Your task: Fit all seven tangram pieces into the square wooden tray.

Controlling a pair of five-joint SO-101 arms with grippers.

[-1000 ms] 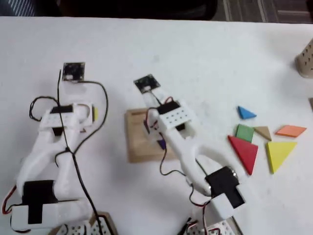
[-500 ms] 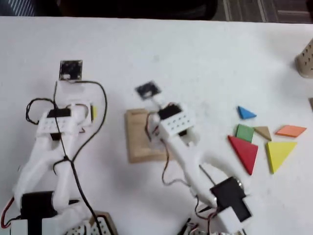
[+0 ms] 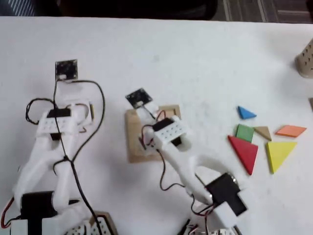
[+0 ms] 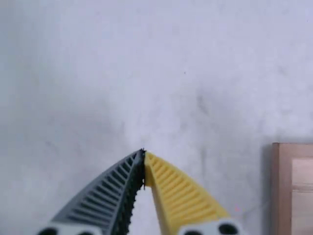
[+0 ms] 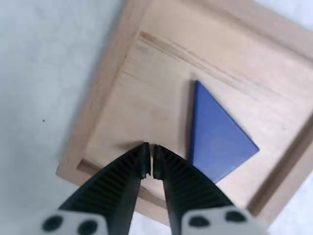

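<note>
The square wooden tray (image 5: 98, 112) holds a dark blue triangle (image 5: 217, 137) lying flat on its floor. My right gripper (image 5: 149, 161) is shut and empty, its tips over bare tray floor beside that triangle, near one rim. From above, the right arm (image 3: 168, 131) covers most of the tray (image 3: 132, 147). My left gripper (image 4: 143, 159) is shut with nothing in it, over white table left of the tray (image 4: 288, 186). Off to the right lie a blue triangle (image 3: 246, 113), green square (image 3: 244, 132), tan triangle (image 3: 263, 132), orange parallelogram (image 3: 290, 130), red triangle (image 3: 244, 152) and yellow triangle (image 3: 279, 153).
The left arm (image 3: 56, 122) stands left of the tray with a black cable looping beside it. A perforated wooden block (image 3: 305, 61) sits at the table's right edge. White table stretches open behind both arms.
The right arm's wrist has swung left and back toward the front across the tray. The left arm's wrist has shifted slightly left.
</note>
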